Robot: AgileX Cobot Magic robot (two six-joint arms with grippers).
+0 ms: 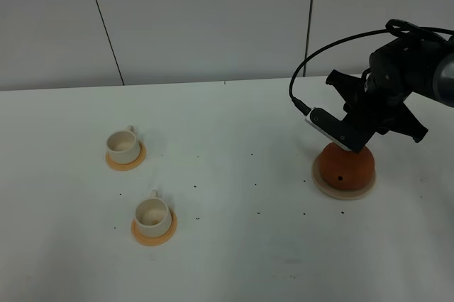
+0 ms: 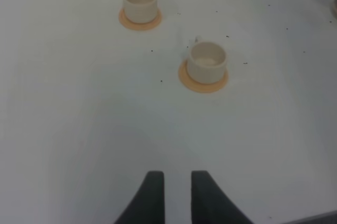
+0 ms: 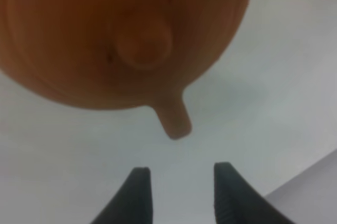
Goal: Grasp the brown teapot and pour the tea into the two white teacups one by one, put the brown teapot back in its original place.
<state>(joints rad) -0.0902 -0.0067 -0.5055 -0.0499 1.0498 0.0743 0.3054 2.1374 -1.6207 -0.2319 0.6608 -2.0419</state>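
Observation:
The brown teapot (image 1: 346,166) sits on its beige round coaster (image 1: 345,190) at the right of the table. My right gripper (image 1: 358,147) hangs just above it. In the right wrist view the teapot (image 3: 121,34) fills the frame with its lid knob (image 3: 143,45) showing, and a short stub (image 3: 175,121) points toward my open right gripper (image 3: 179,174), which holds nothing. Two white teacups (image 1: 123,145) (image 1: 152,215) stand on orange saucers at the left. The left wrist view shows both teacups (image 2: 140,3) (image 2: 207,61) well beyond my left gripper (image 2: 177,182), whose fingers stand slightly apart and empty.
The white table (image 1: 234,174) is speckled with small dark specks. A white panelled wall (image 1: 213,18) rises behind its far edge. A black cable (image 1: 312,68) loops from the right arm over the table.

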